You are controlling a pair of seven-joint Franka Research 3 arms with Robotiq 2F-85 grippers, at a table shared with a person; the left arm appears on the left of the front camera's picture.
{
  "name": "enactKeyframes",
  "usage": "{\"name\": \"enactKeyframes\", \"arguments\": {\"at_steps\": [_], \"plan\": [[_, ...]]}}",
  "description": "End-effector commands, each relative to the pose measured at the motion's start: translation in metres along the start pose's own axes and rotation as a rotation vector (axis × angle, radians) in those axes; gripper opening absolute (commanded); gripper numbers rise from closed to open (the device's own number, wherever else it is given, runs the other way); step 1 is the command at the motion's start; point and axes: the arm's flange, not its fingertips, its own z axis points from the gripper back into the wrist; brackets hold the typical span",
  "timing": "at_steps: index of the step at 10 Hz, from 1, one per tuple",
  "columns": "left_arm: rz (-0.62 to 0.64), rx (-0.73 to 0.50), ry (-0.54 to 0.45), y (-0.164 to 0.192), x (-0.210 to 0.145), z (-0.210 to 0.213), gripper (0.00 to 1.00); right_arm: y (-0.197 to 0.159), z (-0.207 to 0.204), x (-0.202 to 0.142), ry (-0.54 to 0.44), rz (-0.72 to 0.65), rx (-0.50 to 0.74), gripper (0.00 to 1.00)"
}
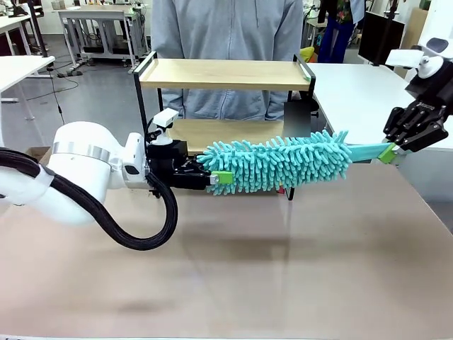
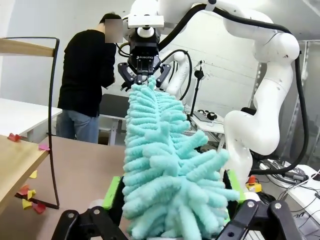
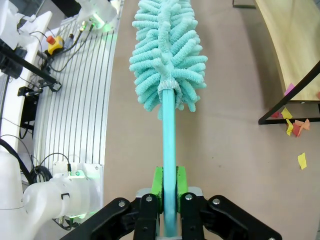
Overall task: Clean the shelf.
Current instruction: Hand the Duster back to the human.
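A turquoise duster [image 1: 283, 164] hung level above the brown table [image 1: 233, 276], its fluffy tip between the narrowed jaws of the left gripper [image 1: 216, 178], its handle clamped by the right gripper [image 1: 391, 151]. Just behind stood the shelf [image 1: 225, 74], a person [image 1: 226, 28] beyond it.

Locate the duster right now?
Front view: the duster hangs level before the shelf, handle in the right gripper, fluffy tip between the left gripper fingers.
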Motion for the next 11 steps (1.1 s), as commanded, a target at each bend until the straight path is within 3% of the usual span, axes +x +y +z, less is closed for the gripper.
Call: {"name": "enactKeyframes", "arguments": {"at_steps": [1,2,3,4,5,11], "plan": [[-0.033,0.028,-0.039,0.0054,-0.0016,-0.0051,0.41,0.0004,0.0021,0.0005,-0.005,0.011,0.0,0.13],[-0.035,0.032,-0.05,0.0051,-0.0013,-0.0043,0.41,0.0004,0.0021,0.0005,-0.005,0.011,0.0,0.13],[-0.035,0.031,-0.058,0.0049,-0.0005,-0.0028,0.0,0.0004,0.0021,0.0005,-0.005,0.011,0.0,0.13],[-0.032,0.024,-0.06,0.0045,-0.0005,-0.002,0.35,0.0004,0.0021,0.0005,-0.005,0.011,0.0,0.13],[-0.027,0.016,-0.061,0.0039,0.0,-0.0016,0.0,0.0004,0.0021,0.0005,-0.005,0.011,0.0,0.13],[-0.024,-0.033,-0.079,-0.0022,0.0079,0.0041,0.0,0.0004,0.0021,0.0005,-0.005,0.011,0.0,0.13]]}}
